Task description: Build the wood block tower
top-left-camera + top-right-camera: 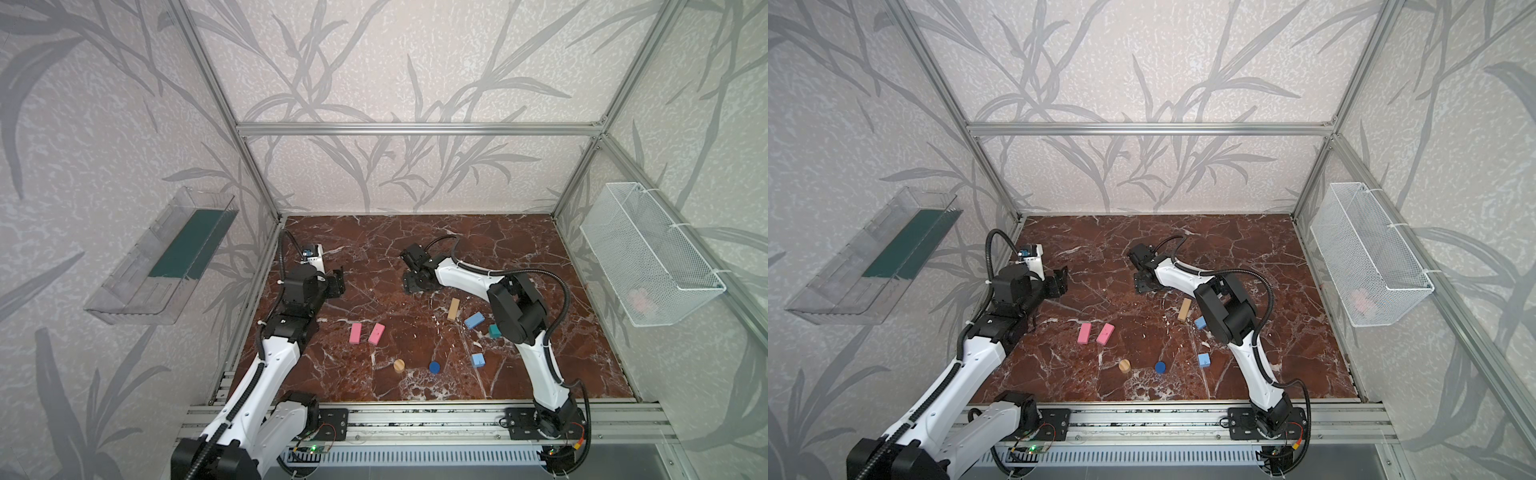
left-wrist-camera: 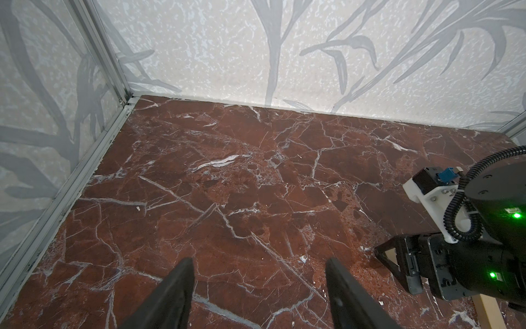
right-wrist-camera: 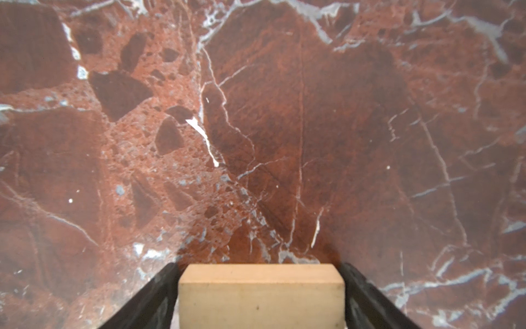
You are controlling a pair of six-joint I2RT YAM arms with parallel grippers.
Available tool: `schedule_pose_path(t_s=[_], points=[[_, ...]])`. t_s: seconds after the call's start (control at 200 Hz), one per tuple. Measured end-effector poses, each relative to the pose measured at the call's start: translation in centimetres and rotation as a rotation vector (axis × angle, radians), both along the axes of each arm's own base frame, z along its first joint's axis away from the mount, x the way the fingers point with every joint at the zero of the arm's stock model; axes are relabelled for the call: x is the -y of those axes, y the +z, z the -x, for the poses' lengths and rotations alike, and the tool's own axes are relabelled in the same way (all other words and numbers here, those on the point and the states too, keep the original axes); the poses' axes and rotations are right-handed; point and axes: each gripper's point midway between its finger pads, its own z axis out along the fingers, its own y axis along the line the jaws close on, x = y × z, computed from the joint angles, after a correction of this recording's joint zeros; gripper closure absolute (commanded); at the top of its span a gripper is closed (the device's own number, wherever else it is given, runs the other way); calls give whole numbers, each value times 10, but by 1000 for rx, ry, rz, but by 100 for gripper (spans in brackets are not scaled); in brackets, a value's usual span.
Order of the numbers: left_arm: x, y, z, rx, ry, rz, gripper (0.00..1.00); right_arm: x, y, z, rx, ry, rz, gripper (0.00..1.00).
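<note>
Starting out, nothing stacked yet | right gripper (image 1: 417,284) straddles tan bar (image 3: 261,296), grip unclear | left gripper (image 2: 259,260) wide, empty | other blocks (image 1: 376,333) loose, off from bar

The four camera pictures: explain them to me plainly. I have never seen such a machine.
The machine is two robot arms mounted on a rail, each ending in a two-fingered gripper. Both top views look down on the whole marble table; each wrist picture comes from a camera on one arm, looking past its fingers. Loose on the table lie two pink bars, a tan bar, two light blue blocks, a teal cube, a tan cylinder and a dark blue cylinder; nothing is stacked yet. The left gripper is open and empty. The right gripper is down at the table with a second tan bar between its fingers; whether it grips it cannot be told.
</note>
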Motion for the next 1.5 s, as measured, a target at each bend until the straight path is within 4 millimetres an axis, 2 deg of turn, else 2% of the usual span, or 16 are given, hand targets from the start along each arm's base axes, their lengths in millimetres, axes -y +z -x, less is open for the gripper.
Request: schedule_pose_path(t_s=[0.365,0.63,0.86,0.95,1.02,1.175,1.355,1.505], points=[[0,0,0,0,0,0,29,0,-1,1,-9,-44,-21,34],[0,0,0,0,0,0,29,1,-1,0,-9,-91,-40,34],[0,-1,0,-1,0,-1,29,1,0,0,-9,-105,-46,21],[0,-2,0,-4,0,-1,29,1,-1,0,-11,-109,-49,13],[0,-2,0,-5,0,-1,29,1,-1,1,-11,-110,-50,11],[0,-2,0,-5,0,-1,29,1,-1,1,-12,-113,-52,11],[0,-2,1,-5,0,-1,29,2,-1,1,-15,-125,-50,24],[0,-2,0,-5,0,-2,29,2,-1,1,-15,-130,-52,26]])
